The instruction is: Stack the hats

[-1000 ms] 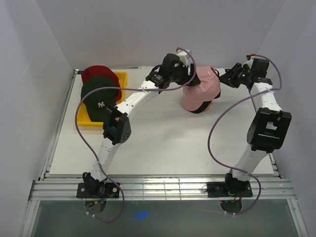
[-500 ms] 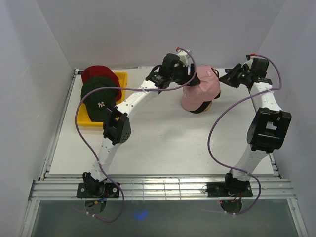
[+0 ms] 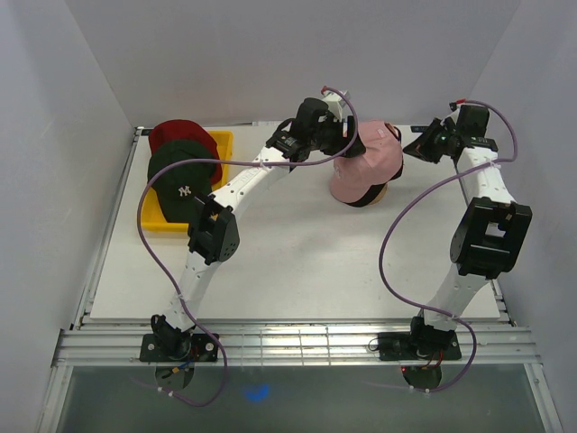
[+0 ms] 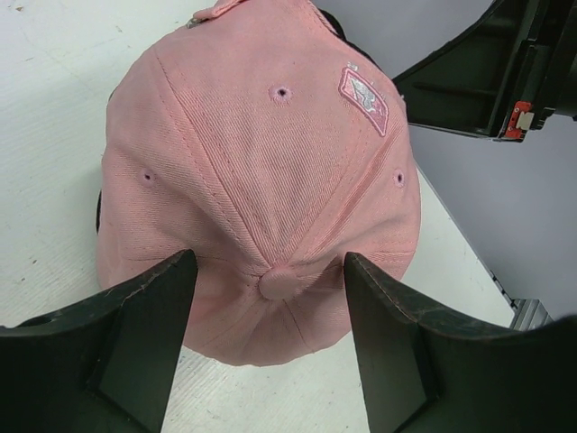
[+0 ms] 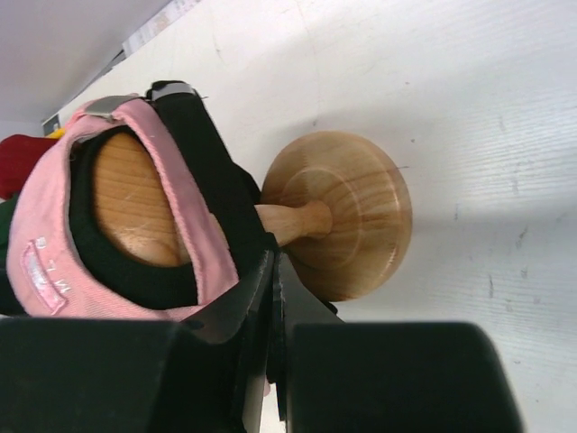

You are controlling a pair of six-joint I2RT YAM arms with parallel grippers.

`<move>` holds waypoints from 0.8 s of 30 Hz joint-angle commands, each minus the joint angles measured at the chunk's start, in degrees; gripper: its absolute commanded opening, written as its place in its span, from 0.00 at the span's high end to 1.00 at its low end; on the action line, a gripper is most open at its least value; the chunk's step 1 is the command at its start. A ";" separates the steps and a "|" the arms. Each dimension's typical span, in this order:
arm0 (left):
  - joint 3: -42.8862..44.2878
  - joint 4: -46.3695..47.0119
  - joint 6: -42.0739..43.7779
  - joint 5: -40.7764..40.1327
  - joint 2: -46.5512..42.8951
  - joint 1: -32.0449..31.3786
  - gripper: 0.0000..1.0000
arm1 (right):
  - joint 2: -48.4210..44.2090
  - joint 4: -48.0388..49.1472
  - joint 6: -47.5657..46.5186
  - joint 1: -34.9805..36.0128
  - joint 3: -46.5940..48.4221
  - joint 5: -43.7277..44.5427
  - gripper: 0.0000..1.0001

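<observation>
My left claw [image 4: 269, 271] stands wide, one finger on either side of the crown button of the pink cap [image 4: 270, 153], and it grips nothing. I read that as lined up to pinch the crown and lift. My right claw [image 5: 272, 271] is closed finger to finger with nothing visible between the fingers. It sits just right of the cap's back rim, and I judge it has no hold on the cap.

The pink cap sits on the head of a wooden stand [image 5: 352, 207] at the far middle of the bench [image 3: 297, 262]. The stand keeps the crown rounded and raised, which makes it easy to straddle. Well apart to the left, the dark green cap [image 3: 185, 180] lies over the dark red cap [image 3: 176, 133] in the yellow tray [image 3: 223, 140]. I take that pair as hats yet to join the stack on the stand.

- **Overhead view:** only this one shows the tray and both arms, and the stand is nearly hidden in it.
- **Right wrist view:** only this one looks under the cap, showing the stand's round base, its thin stem, and a dark layer between wood and pink fabric. I take that layer to be another cap.
- **Left wrist view:** only this one shows how my fingers bracket the button.
</observation>
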 commanded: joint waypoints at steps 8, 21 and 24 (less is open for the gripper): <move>-0.05 -0.81 0.68 -0.85 -2.90 0.33 0.23 | 0.15 -2.14 -2.05 -0.09 0.91 3.20 0.92; -3.03 2.34 3.84 -4.18 -15.01 1.82 0.16 | -2.13 -5.13 -0.03 -0.87 5.13 4.61 0.36; -4.97 2.09 4.89 -8.92 -19.76 2.70 0.16 | -3.54 -5.22 0.94 -1.84 4.95 3.91 0.27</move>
